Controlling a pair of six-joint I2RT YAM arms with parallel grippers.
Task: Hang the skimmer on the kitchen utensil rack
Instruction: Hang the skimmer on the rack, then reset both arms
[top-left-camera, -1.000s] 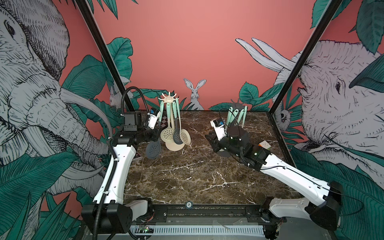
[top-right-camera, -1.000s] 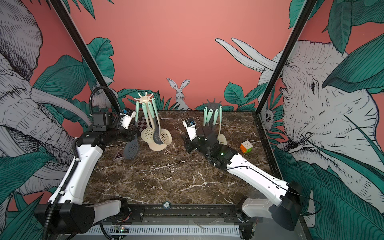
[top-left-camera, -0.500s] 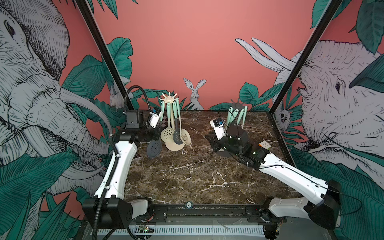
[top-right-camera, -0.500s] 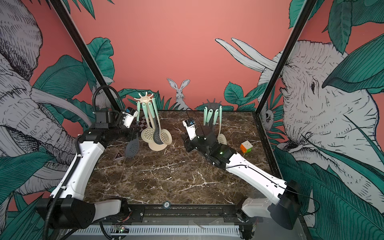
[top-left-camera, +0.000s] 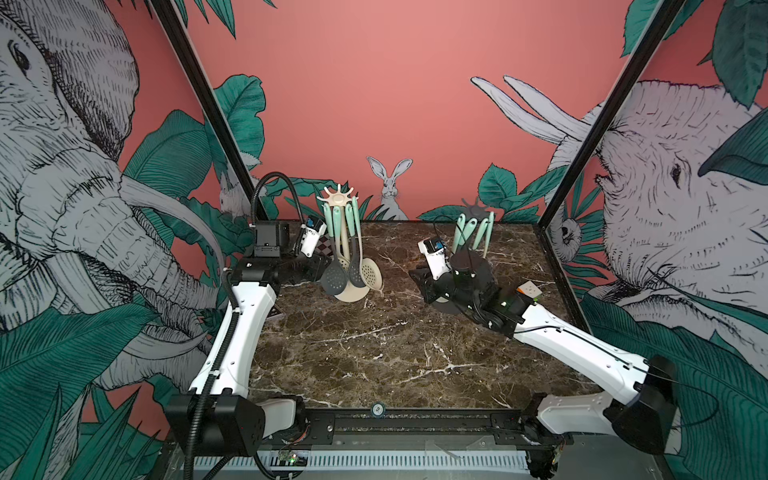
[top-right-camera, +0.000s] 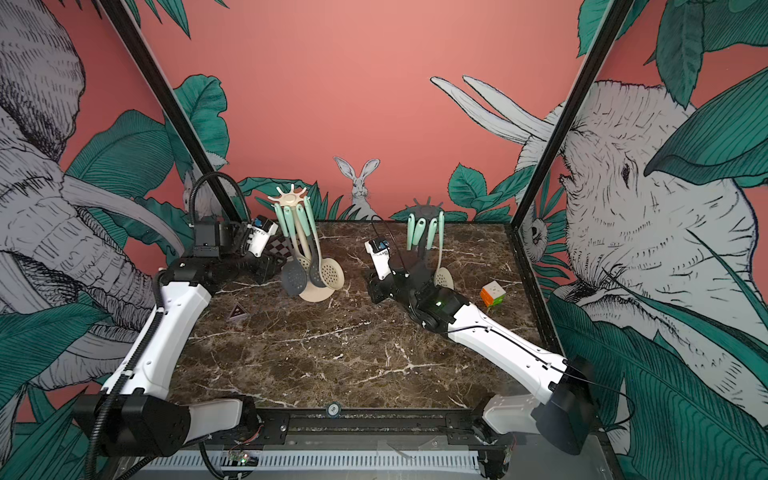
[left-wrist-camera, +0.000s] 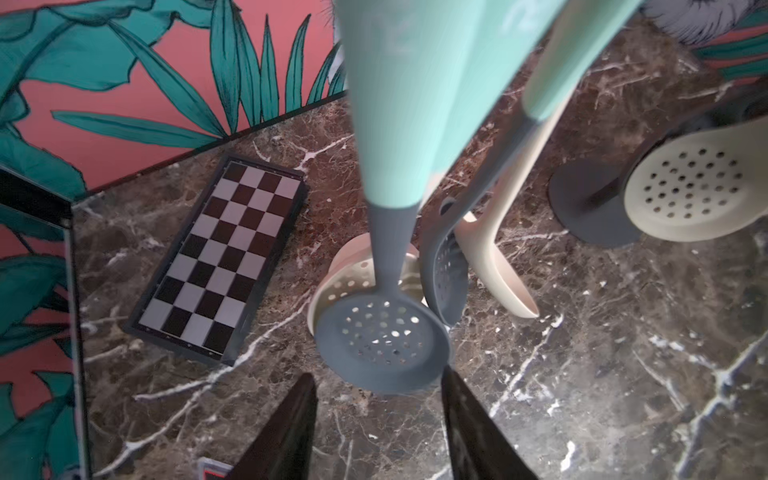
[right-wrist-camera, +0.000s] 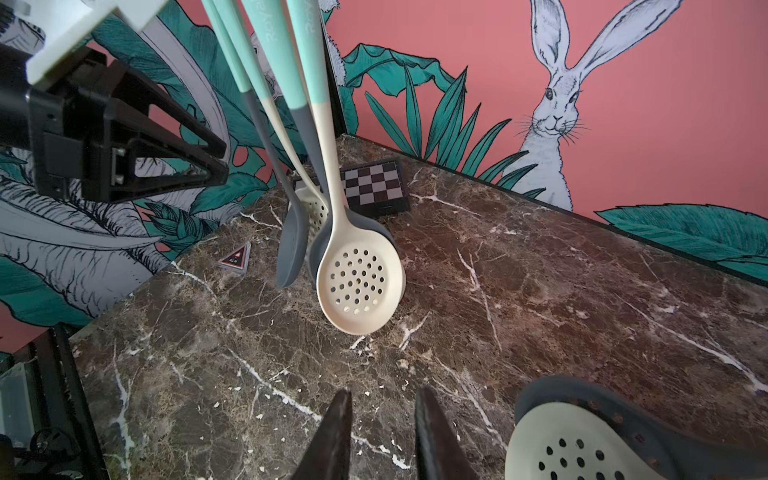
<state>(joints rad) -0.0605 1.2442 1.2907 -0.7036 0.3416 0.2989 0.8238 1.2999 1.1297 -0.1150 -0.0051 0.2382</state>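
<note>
Dark marble surface (top-left-camera: 374, 353), coral jungle-print walls round it. We put the grey skimmer (left-wrist-camera: 382, 332) on the cream rack (top-left-camera: 337, 195). Its mint handle runs up to the rack's top prongs and its head hangs low, just above the rack's round base. The hook itself is out of frame in the wrist view, so we judge the hang from the top views, where it dangles free among the other utensils.

Key relation: the skimmer is straight ahead of the left hand (left-wrist-camera: 376, 380). Its long axis is near vertical and it hangs head-down, w/ the head's lower edge sitting btw the two fingertips. The fingers are spread wide and grip nothing. We can't tell whether a tip brushes the rim. The left arm is by far the nearer one. The right hand (right-wrist-camera: 382, 392) sits well apart by the grey rack (top-left-camera: 473, 205), its fingers only narrowly parted and empty.

Looks: pale mint grip, then a slate-grey neck flaring into a round, shallow, perforated bowl. Prob. soft silicone, i.e. light and quick to swing.

Our read: the hang is approx. done, so the next move is a straight pull-back along the hand's own line. Any sideways drift could nudge the head and rock the skimmer off its prong. The cream skimmer (right-wrist-camera: 359, 282) hangs close beside it.
</note>
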